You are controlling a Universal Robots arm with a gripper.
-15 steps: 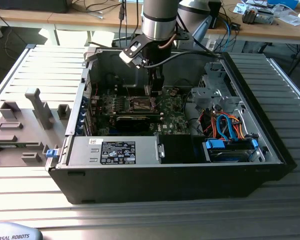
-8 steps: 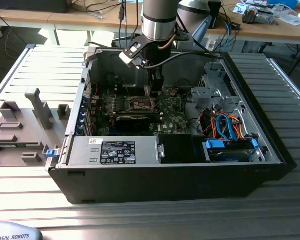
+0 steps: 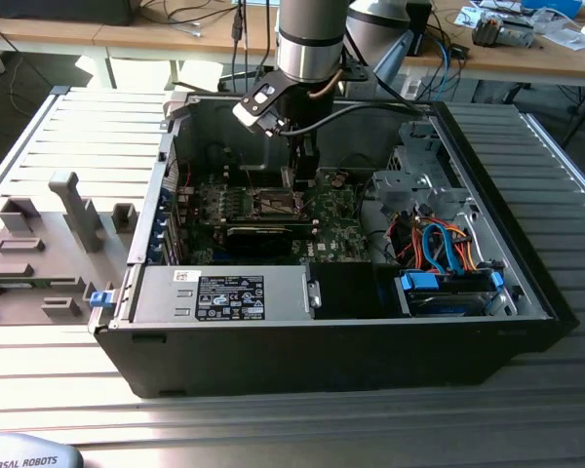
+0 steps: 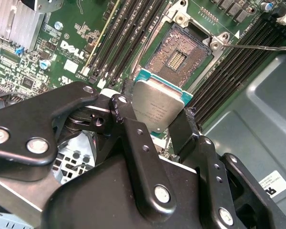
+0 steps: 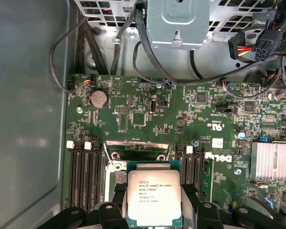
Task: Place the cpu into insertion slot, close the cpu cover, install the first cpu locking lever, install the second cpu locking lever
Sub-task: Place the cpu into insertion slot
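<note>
Claw [image 4: 155, 113] is clamped on the cpu [image 4: 158, 102] by two opposite edges, right next to the open socket [image 4: 177, 53]; chip looks light, stiff and slick-topped with a fragile underside, so I'd say the edge grip is the right hold.

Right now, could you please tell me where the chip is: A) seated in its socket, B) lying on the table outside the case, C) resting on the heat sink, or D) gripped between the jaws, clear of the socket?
D: in the second wrist view the jaws clamp the chip, and the socket beyond it lies bare.
</note>
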